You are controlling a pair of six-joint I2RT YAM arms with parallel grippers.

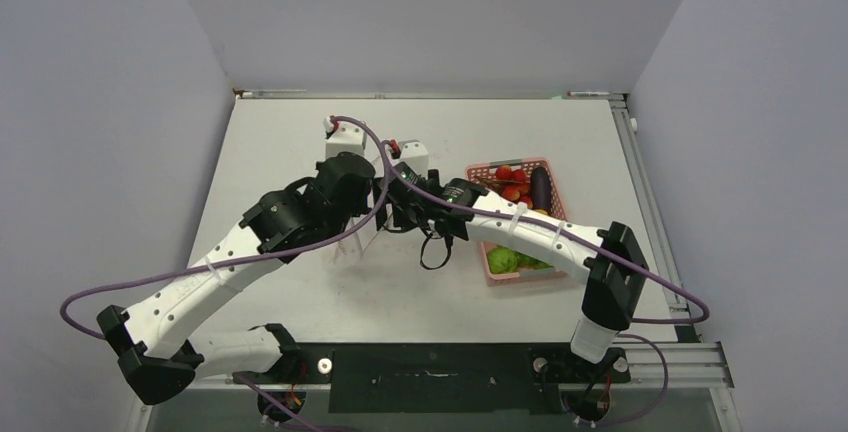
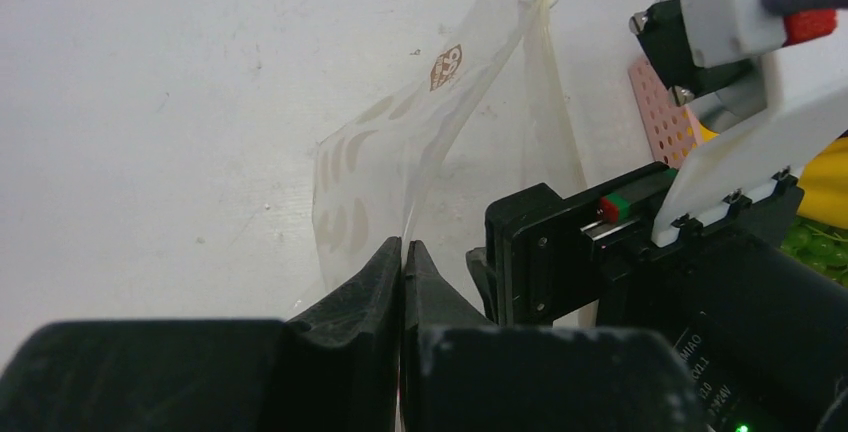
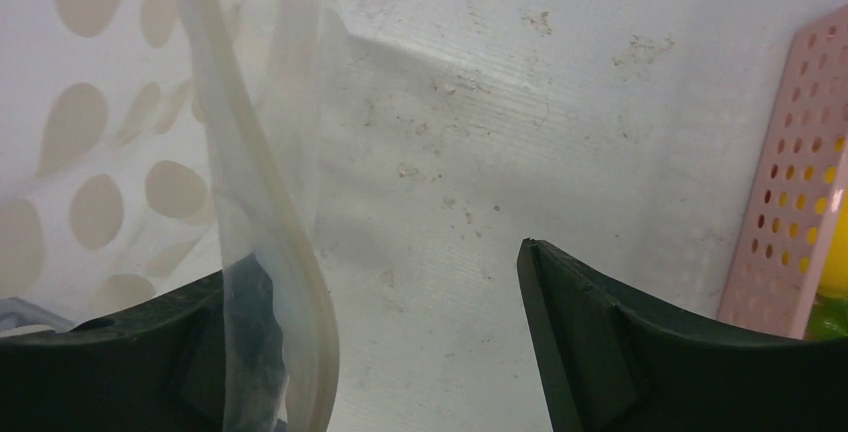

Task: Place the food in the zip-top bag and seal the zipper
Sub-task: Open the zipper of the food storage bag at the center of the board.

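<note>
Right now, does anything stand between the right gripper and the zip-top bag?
Nothing visible does. The open right gripper is at the zip-top bag; the zipper hangs across one finger. The left gripper pinches the bag's edge.

A scuffed white table [image 1: 280,142] sits enclosed by plain pale grey walls [image 1: 420,12].

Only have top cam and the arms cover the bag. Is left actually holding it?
Observer: Yes. Left wrist view shows the left gripper shut on the edge of the zip-top bag, with film pinched between its fingers.
Operator: Right one gripping too?
Observer: No. Right wrist view shows the right gripper open. The zipper drapes over one finger, with nothing clamped.
Operator: Anything inside yet?
Observer: Left wrist view shows flat film with only its printed pattern.
</note>
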